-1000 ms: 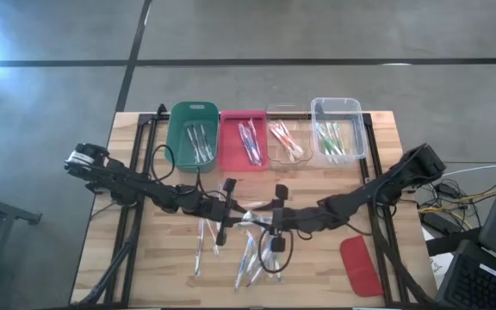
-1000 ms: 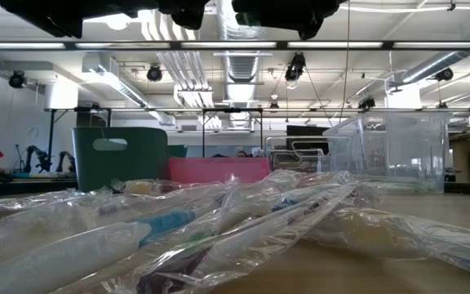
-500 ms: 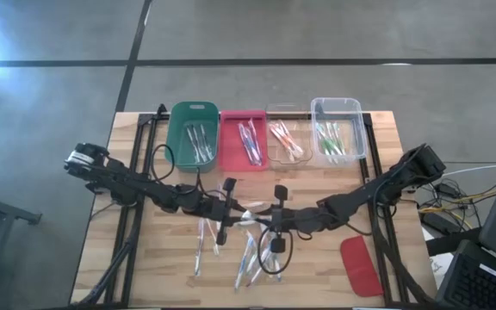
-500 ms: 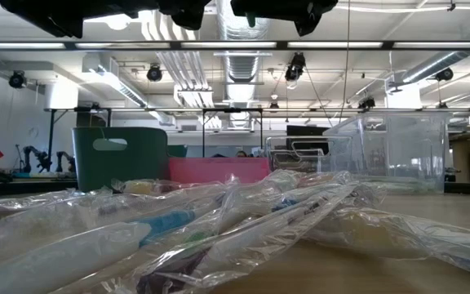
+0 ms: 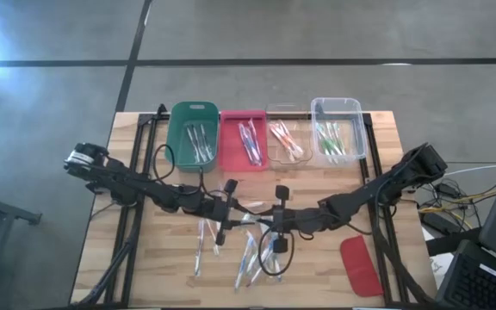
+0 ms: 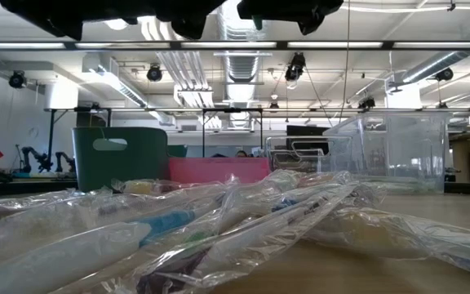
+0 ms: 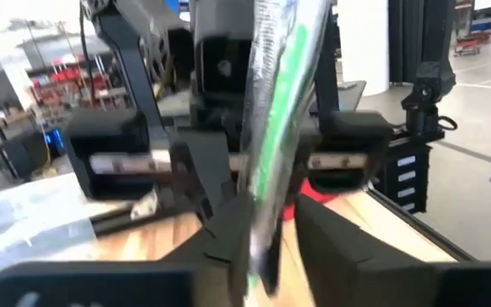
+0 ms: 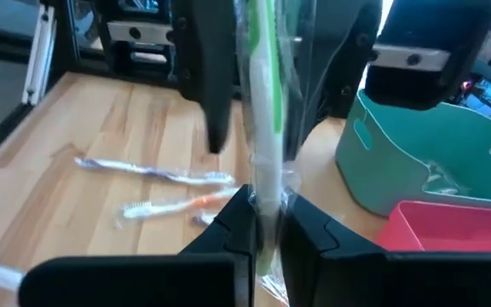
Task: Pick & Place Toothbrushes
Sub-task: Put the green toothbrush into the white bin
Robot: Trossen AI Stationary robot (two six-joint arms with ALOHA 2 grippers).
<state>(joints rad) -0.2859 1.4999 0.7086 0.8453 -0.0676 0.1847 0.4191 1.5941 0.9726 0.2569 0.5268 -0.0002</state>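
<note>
Meeting point of both arms: middle of the desk (image 5: 145,258), above the loose toothbrushes (image 5: 248,254) in their clear wrappers.

Right gripper (image 5: 275,220): closed tightly on one green toothbrush (image 8: 262,94), also wrapped, with a finger (image 8: 228,230) pressing on each side of the handle. Long axis of this toothbrush: roughly upright, across the line of the left gripper (image 5: 229,207), which faces it just beside. From the left wrist view, the same green toothbrush (image 7: 271,128) passing through the left gripper (image 7: 267,234); whether clamped there or only enclosed, cannot tell.

Looks like a handover between the arms, so far as can be judged.

Along the far edge of the desk, four containers in a row: green bin (image 5: 194,112), pink bin (image 5: 242,116), small clear bin (image 5: 284,110), large clear bin (image 5: 337,105). Green-accented toothbrushes already inside the large clear bin, at the right end of the row. Lies therefore away from the grippers, toward the far right, and nearer to the right arm; probably the better arm for the carrying.

Red lid (image 5: 360,265) flat on the desk near the right arm, well apart from the pile.

No brand, label or writing readable anywhere.
</note>
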